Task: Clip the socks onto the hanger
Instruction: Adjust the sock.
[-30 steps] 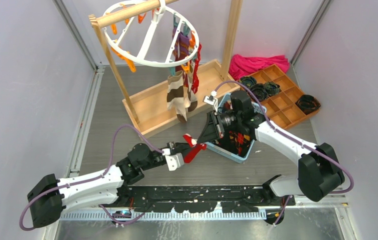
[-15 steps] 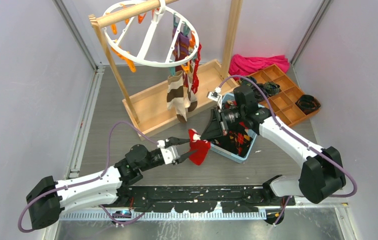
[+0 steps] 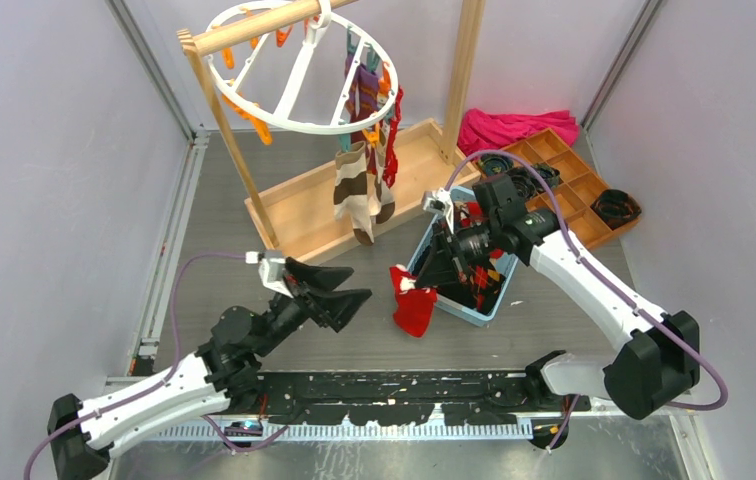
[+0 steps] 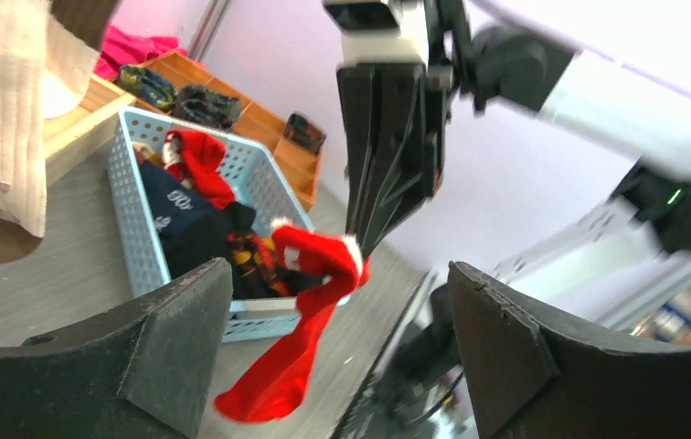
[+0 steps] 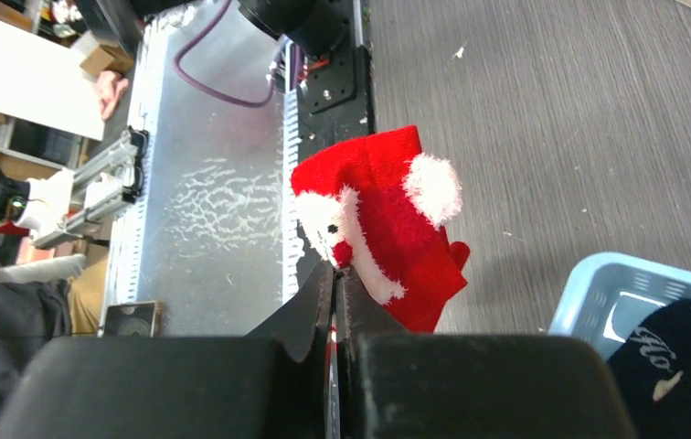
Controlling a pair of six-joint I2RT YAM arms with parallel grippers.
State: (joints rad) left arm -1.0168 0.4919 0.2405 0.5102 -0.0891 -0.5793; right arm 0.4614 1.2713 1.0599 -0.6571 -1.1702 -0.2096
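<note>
Grey tabletop (image 3: 204, 200) between pale lilac walls, seen from above. At 12 o'clock a round white hanger (image 3: 294, 70) hangs from a wooden rail, with a striped sock (image 3: 359, 195) already pegged on its 3 o'clock side.

Near the centre, the right gripper (image 3: 416, 282) has its jaws pressed fully together on a fold of a red Santa sock (image 3: 414, 305). The sock dangles just outside the 9 o'clock edge of a blue basket (image 4: 132, 219), which holds more socks. At the sock's 9 o'clock the left gripper (image 3: 359, 283) faces it, spread wide and holding nothing.

The sock appears picked but not yet hung. Next it likely needs lifting toward 12 o'clock, to a free peg.

The hanger's far rim is just inside the frame. Which orange pegs are free is hard to tell.
</note>
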